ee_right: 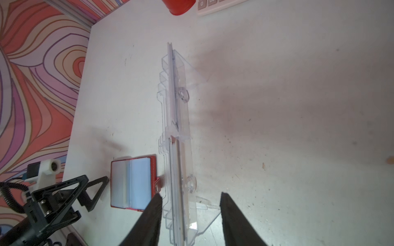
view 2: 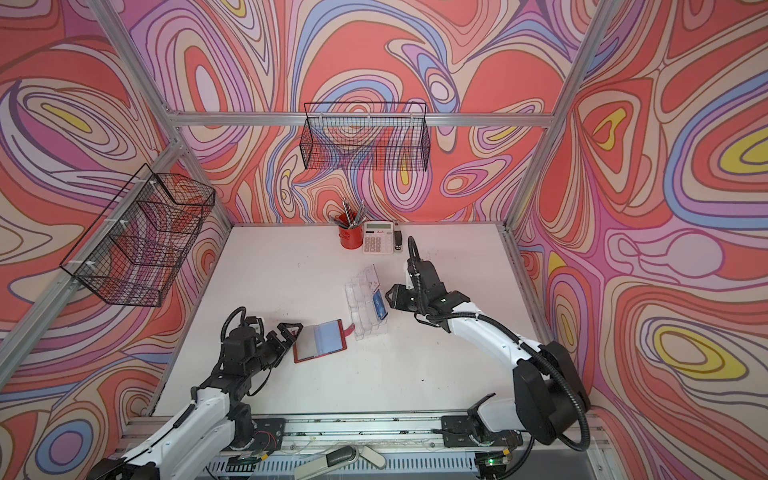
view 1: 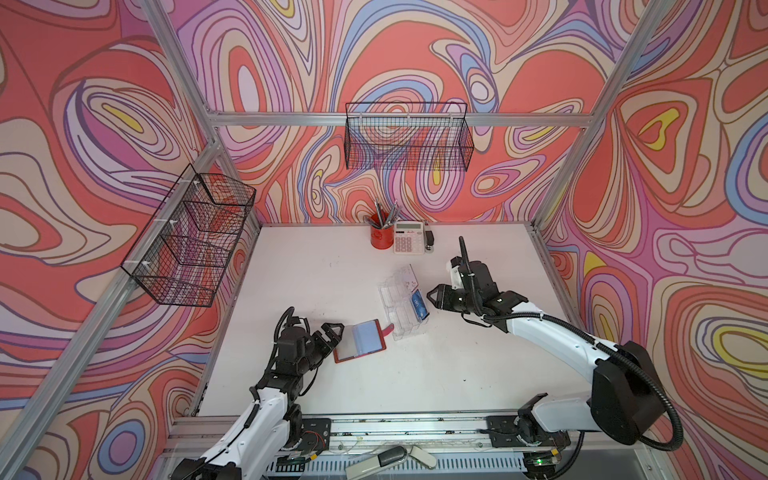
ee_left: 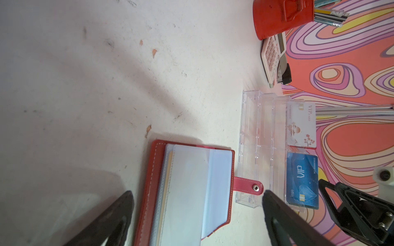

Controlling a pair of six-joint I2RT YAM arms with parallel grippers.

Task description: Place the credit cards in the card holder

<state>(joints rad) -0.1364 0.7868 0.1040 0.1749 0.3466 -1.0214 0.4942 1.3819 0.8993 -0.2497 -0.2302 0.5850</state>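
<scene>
Step judged: reaching for blue card. Blue card point(view 1: 419, 306) seated in card holder point(view 1: 394, 296), mid-table; white card point(view 1: 409, 277) slotted farther back. Right hand point(view 1: 433, 298) seen just right of holder, partly spread, nothing gripped. Left hand point(view 1: 333, 336) spread wide, empty, at left edge of red wallet point(view 1: 360, 340). Next one to be drawn from clear holder; thin edge calls for precise pinch.

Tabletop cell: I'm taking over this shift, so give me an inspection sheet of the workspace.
Surface: white table, scuffed, dark specks.
Job's things: clear card holder upright, a blue card and a white card in it; red wallet lying open.
Clutter: pen cup, calculator, stapler at the far edge.
Grippers: left gripper open at the wallet; right gripper open, just right of the holder.
Cables: black hose loops off the right arm.
Surroundings: two wire baskets on patterned walls.
</scene>
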